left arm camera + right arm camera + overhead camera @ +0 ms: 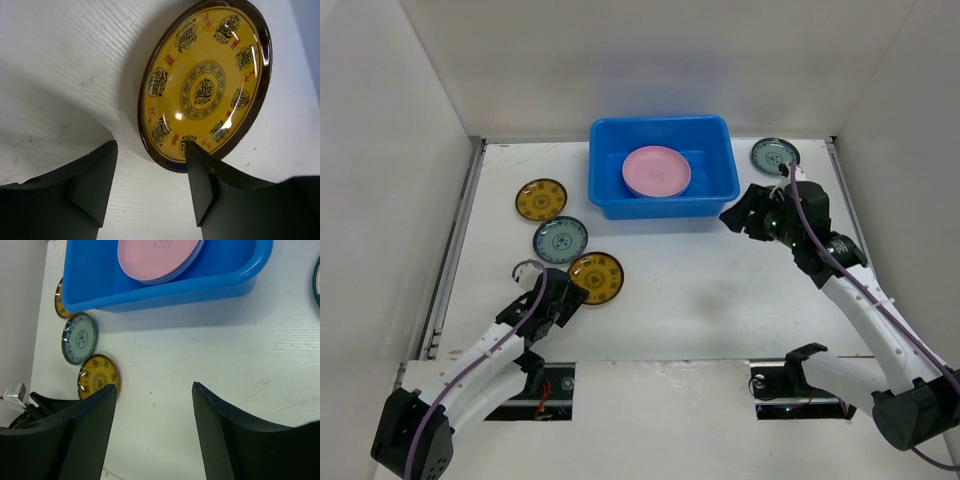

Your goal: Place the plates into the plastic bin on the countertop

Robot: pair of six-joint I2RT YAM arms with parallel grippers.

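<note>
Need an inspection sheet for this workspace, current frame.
Surface: white countertop, faint scuffs.
Job's things: pink plate in blue bin; far yellow plate, blue plate and near yellow plate left of the bin; grey-green plate right of it.
Clutter: nothing seen.
Grippers: left gripper open at near yellow plate's rim; right gripper open, empty.
Cables: left purple cable, right purple cable along arms.
Surroundings: white walls.

Left hand (148,160) open, right hand (154,400) open
</note>
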